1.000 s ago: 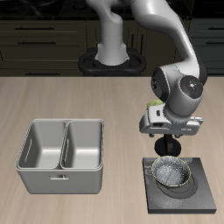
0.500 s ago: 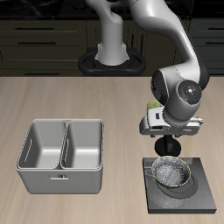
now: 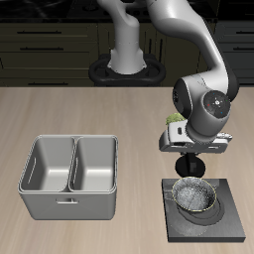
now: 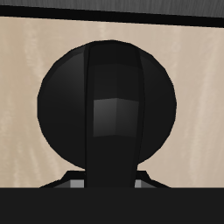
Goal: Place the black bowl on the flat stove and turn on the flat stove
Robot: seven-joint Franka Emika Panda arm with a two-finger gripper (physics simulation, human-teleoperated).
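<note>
Now the black bowl [image 3: 195, 197] sits on the flat stove [image 3: 228, 220], near the table's [image 3: 60, 119] front edge, in front of my gripper [image 3: 187, 169]. I cannot tell whether my fingers are parted or closed; they seem clear of the bowl's rim.

The arm [image 3: 184, 40] is glossy white-grey with rounded, tube-like links, rising from a dark round base ring [image 3: 127, 71]. Its bulky wrist housing [image 3: 203, 104] carries a dark circular cap on its face at about 3 o'clock. Below sits a pale flat flange and a white-grey gripper [image 3: 187, 171]; in the wrist view the stove's knob shows as a black disc crossed by a black bar.
</note>
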